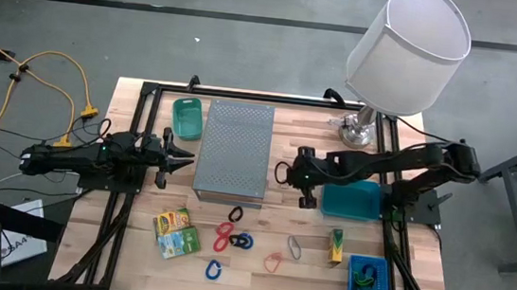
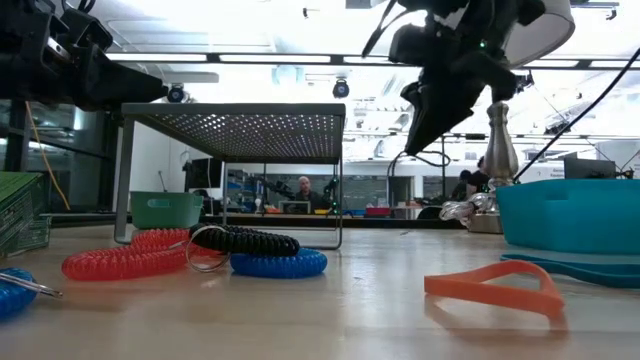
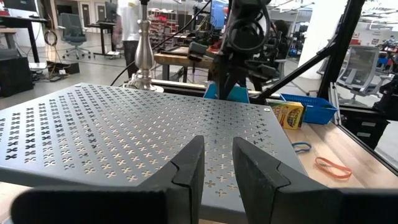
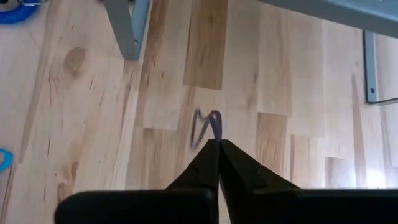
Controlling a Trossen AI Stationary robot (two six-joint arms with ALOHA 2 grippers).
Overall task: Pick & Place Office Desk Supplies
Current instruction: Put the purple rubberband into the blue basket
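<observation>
— What's the right gripper doing over there?

— It's hanging above the table, just off the right edge of the grey perforated stand, beside the teal bin. Its fingers are pressing together on a thin dark rubber band, which is dangling at the tips over bare wood.

— And the left gripper?

— It's waiting at the stand's left edge, near the small green bin, with its fingers sitting slightly apart and holding nothing.

— Where are the rest of the supplies lying?

— They're sitting on the front half of the table. Two yellow-green packets are lying front-left. A red coil and a black coil are touching in front of the stand, with a blue coil nearer the front edge. An orange band and a grey band are resting farther right, then an upright yellow-green packet, and a blue tray at the front-right corner is holding a few bands.

— And the lamp?

— It's standing at the back right corner.
</observation>
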